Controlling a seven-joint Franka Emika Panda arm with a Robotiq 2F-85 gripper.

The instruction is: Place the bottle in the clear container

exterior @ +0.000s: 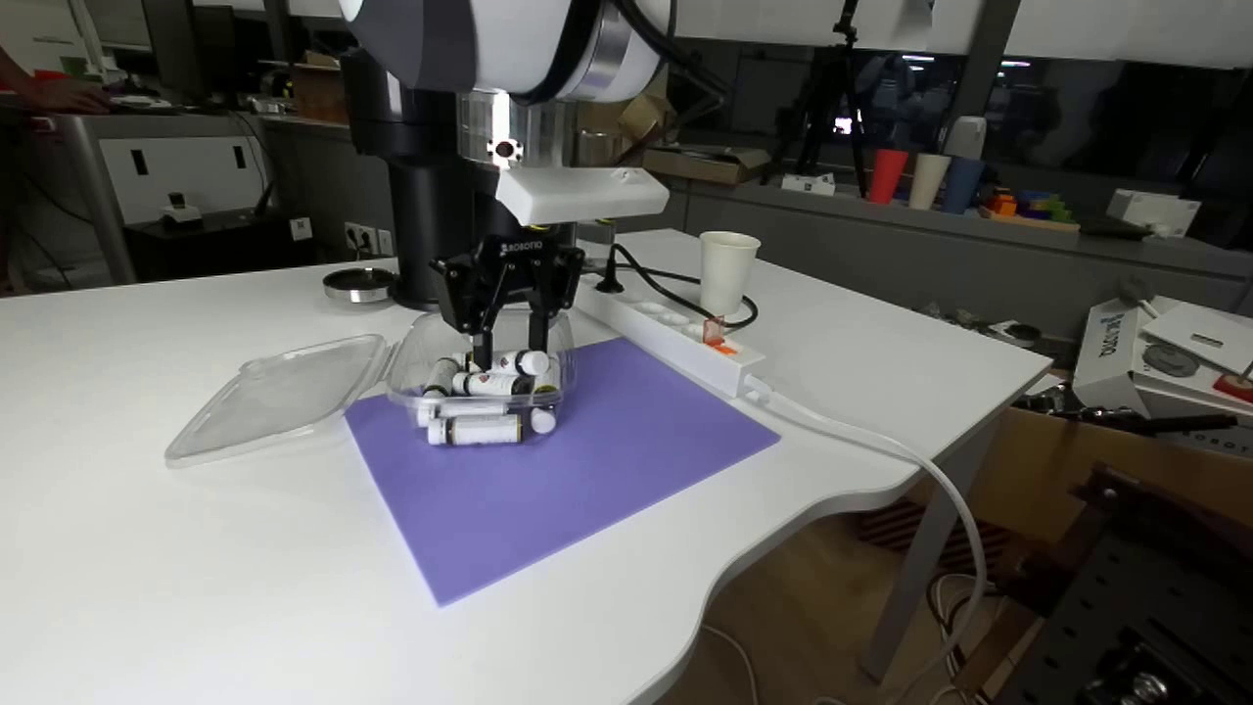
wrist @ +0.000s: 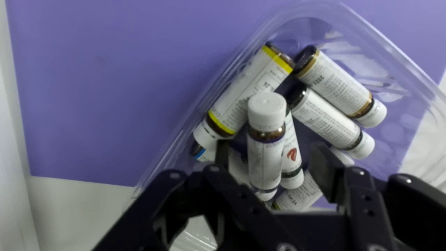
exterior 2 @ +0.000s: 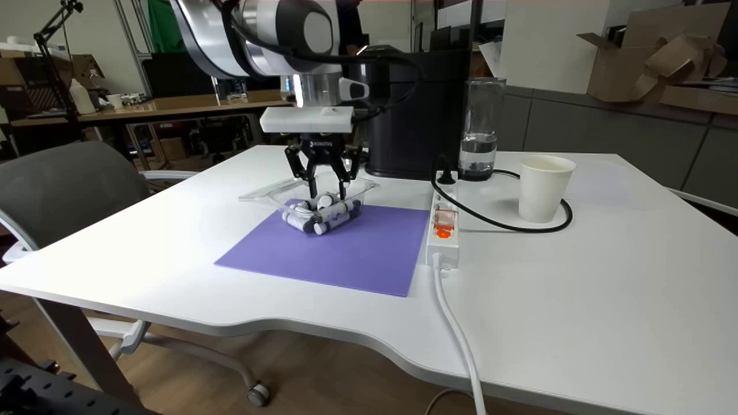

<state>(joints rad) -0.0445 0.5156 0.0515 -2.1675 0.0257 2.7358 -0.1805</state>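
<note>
The clear container [exterior: 416, 345] stands on a purple mat and holds several small white-labelled bottles with white caps. It also shows in an exterior view [exterior 2: 369, 186] and in the wrist view [wrist: 385, 43]. A bottle with a purple band [wrist: 266, 153] lies on top of the pile, tilted, between the fingers. It shows as a white end under the fingers in both exterior views [exterior: 532, 362] [exterior 2: 327, 200]. My gripper [wrist: 273, 162] is open, with a gap between each finger and this bottle. In both exterior views the fingertips [exterior: 510, 351] [exterior 2: 327, 190] reach down inside the container.
The container's open lid [exterior: 284, 397] lies on the white table beside it. A white power strip [exterior: 675, 338] with a cable runs along the purple mat [exterior: 587, 490]. A paper cup [exterior: 727, 274] and a black machine [exterior 2: 415, 115] stand nearby.
</note>
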